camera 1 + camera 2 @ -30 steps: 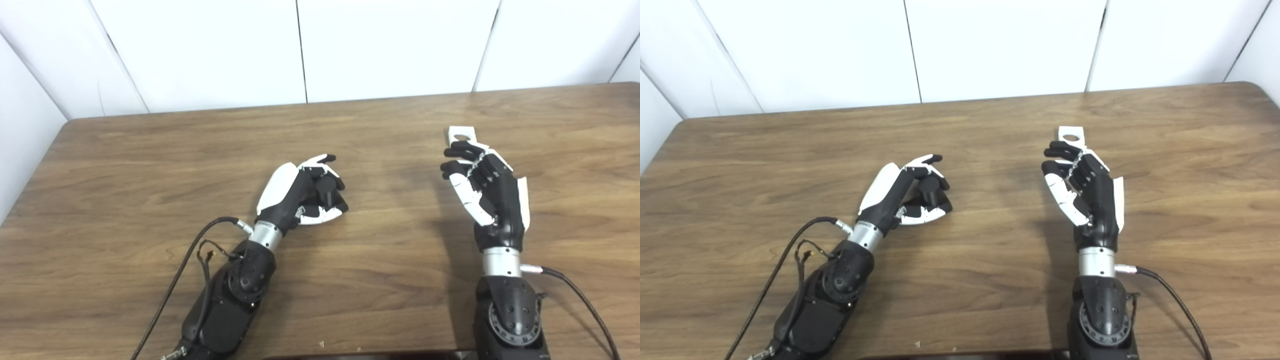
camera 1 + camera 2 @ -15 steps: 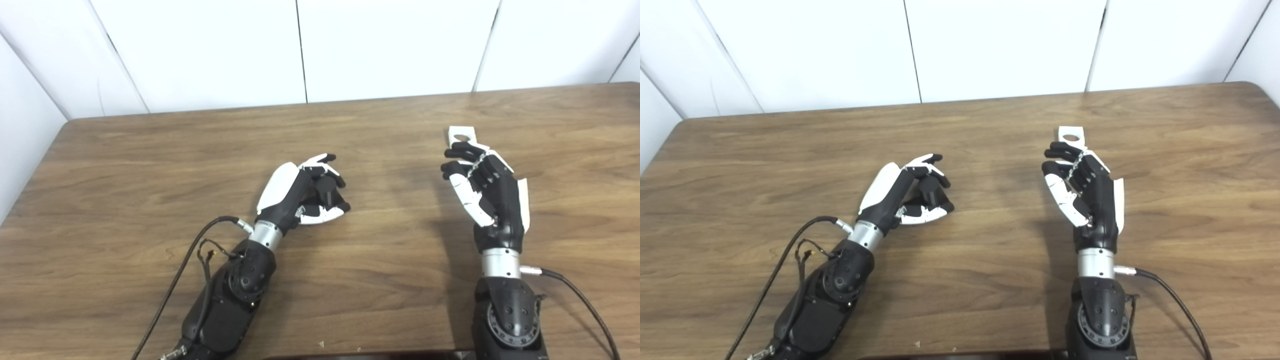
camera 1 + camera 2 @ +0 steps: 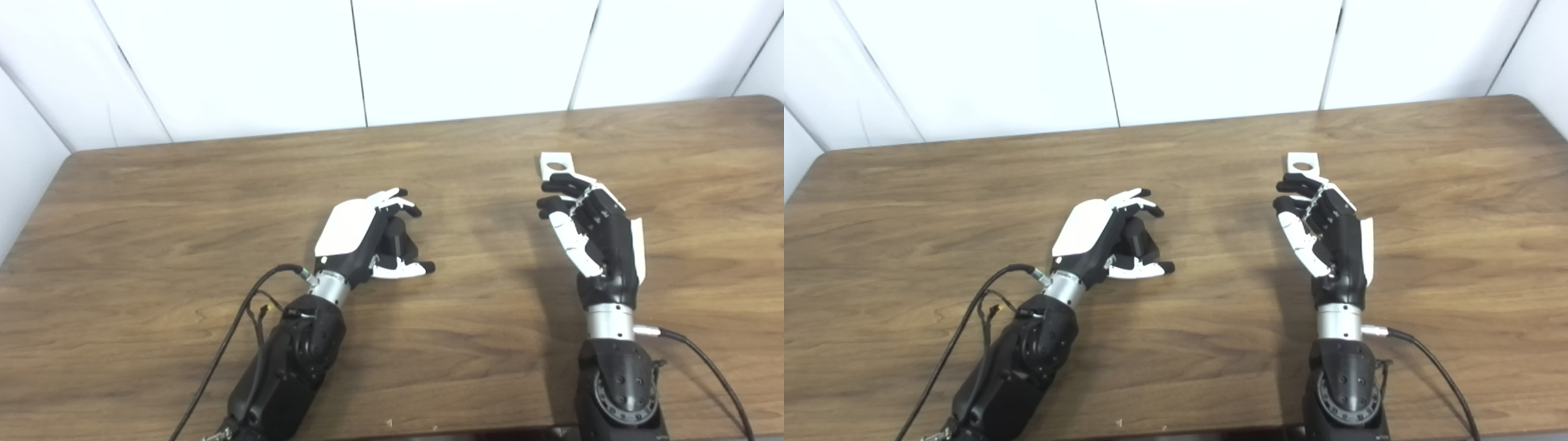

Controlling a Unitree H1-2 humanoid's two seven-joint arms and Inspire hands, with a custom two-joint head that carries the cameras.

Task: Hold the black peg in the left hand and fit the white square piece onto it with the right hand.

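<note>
On the bench (image 3: 153, 202), my left hand (image 3: 367, 236) curls loosely around the black peg (image 3: 397, 236), thumb extended. Well to the peg's right, my right hand (image 3: 591, 229) hovers, fingers half-curled and empty, fingertips just short of the white square piece (image 3: 556, 165).

Nothing here carries writing I can read: no label, brand, number or sign shows on anything in either view.
</note>
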